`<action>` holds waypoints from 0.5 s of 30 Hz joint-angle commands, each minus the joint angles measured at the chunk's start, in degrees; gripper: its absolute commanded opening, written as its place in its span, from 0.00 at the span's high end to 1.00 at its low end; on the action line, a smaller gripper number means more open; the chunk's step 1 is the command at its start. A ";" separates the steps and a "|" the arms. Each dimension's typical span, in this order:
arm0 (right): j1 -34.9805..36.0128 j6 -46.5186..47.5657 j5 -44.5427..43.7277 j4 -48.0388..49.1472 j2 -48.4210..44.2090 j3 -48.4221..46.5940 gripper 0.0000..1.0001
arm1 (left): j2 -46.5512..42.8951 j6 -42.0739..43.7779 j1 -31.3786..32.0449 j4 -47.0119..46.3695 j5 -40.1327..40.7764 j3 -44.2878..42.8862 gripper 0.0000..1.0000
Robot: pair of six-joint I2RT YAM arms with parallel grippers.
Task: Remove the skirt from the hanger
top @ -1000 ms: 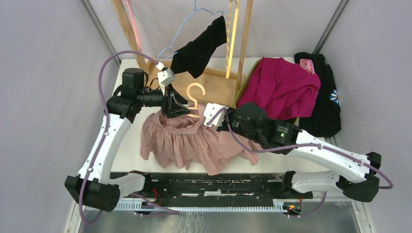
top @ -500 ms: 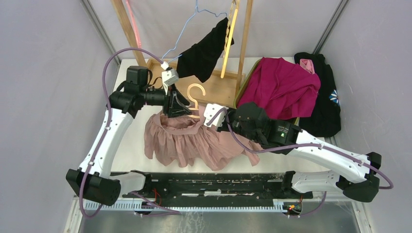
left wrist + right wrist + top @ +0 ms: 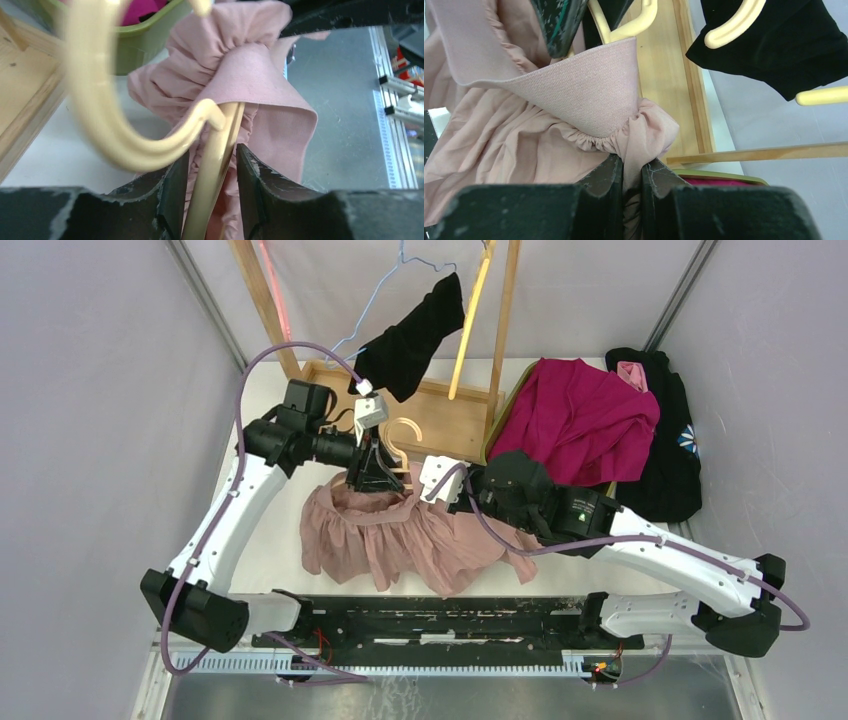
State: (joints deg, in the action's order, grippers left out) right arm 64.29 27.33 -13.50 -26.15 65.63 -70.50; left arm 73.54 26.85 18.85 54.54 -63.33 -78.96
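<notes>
The pink skirt (image 3: 400,535) hangs bunched above the table between both arms, its elastic waistband (image 3: 589,95) pulled up. The cream plastic hanger (image 3: 405,430) sits at its top edge. In the left wrist view the hanger's bar (image 3: 215,165) runs between the fingers of my left gripper (image 3: 212,157), against the left finger, with pink cloth (image 3: 250,75) and a gap on the other side. My left gripper (image 3: 378,472) stands open around that bar. My right gripper (image 3: 631,172) is shut on a fold of the skirt just below the waistband, to the right of the hanger (image 3: 644,20).
A wooden rack (image 3: 440,420) stands right behind the hanger, with a black garment (image 3: 410,340) hanging from it and a blue wire hanger (image 3: 380,300). At the right sit a green bin with a magenta garment (image 3: 580,420) and a black garment (image 3: 670,440).
My left arm has moved right along the hanger towards the right gripper, its jaws narrowing around the bar. The skirt's left side has bunched inward. The right arm has kept still.
</notes>
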 commanded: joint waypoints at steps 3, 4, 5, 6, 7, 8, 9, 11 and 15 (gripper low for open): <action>-1.56 -0.37 -1.25 8.32 -1.47 -4.39 0.99 | -0.43 3.79 3.90 4.64 -1.43 2.58 0.63; -1.73 -0.47 -1.27 8.23 -1.36 -4.44 0.99 | -0.62 3.60 4.26 4.69 -0.88 3.29 0.66; -1.86 -0.53 -1.20 8.22 -1.37 -4.47 0.99 | -0.81 3.37 4.66 4.25 0.22 3.90 0.70; -2.03 -0.60 -1.14 8.22 -1.33 -4.60 0.99 | -1.18 2.40 4.90 3.01 0.93 4.65 0.78; -2.07 -0.68 -1.03 8.27 -1.34 -4.64 0.99 | -1.45 1.01 4.98 1.81 1.41 5.10 0.88; -2.12 -0.72 -0.94 8.30 -1.30 -4.69 0.99 | -1.59 0.41 4.97 1.07 1.92 5.25 0.96; -2.09 -0.70 -0.92 8.27 -1.24 -4.76 0.99 | -1.67 -0.13 5.01 0.17 2.05 5.42 0.97; -2.23 -0.68 -0.96 8.24 -1.18 -4.85 0.99 | -2.51 -3.85 5.08 -4.04 5.12 6.00 0.97; -2.29 -0.53 -1.90 8.37 -0.87 -4.87 0.99 | -8.38 -13.85 5.28 -18.25 16.25 11.44 0.97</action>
State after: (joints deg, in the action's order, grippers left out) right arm 62.54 28.95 -11.90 -30.94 65.76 -70.67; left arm 70.43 23.62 23.57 48.16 -61.49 -71.72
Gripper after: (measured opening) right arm 0.166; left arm 0.189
